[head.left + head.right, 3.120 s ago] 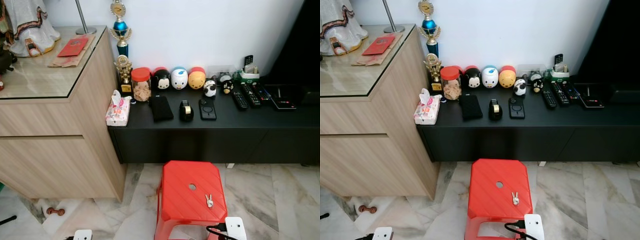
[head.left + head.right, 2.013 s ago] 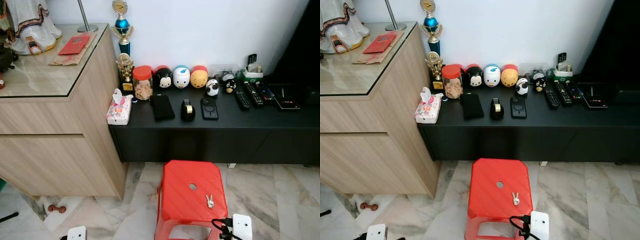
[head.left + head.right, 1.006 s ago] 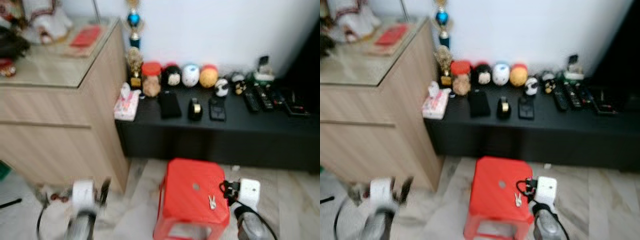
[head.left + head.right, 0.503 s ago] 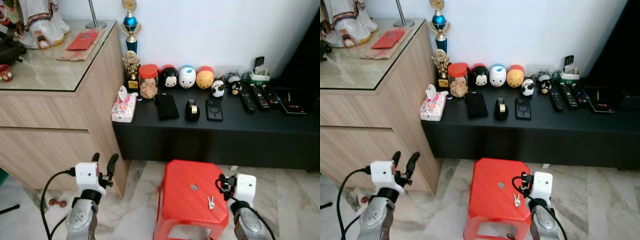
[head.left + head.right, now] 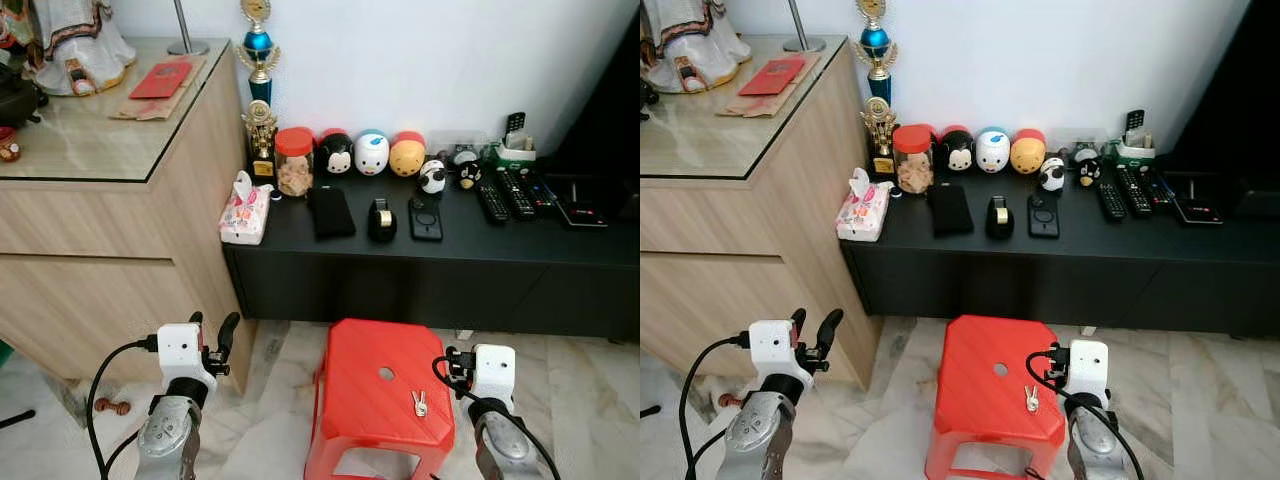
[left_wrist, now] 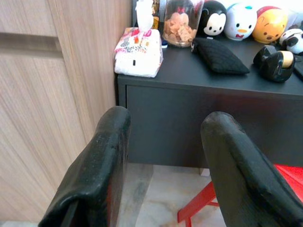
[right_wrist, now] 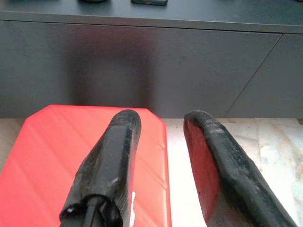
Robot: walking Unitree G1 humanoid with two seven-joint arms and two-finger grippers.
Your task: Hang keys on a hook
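Keys (image 5: 419, 403) on red stool (image 5: 370, 400), black console (image 5: 500, 250) behind, wooden cabinet (image 5: 100, 290) beside

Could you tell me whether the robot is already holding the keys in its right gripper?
No, the keys lie on the red stool, and the right gripper beside them is open and empty.
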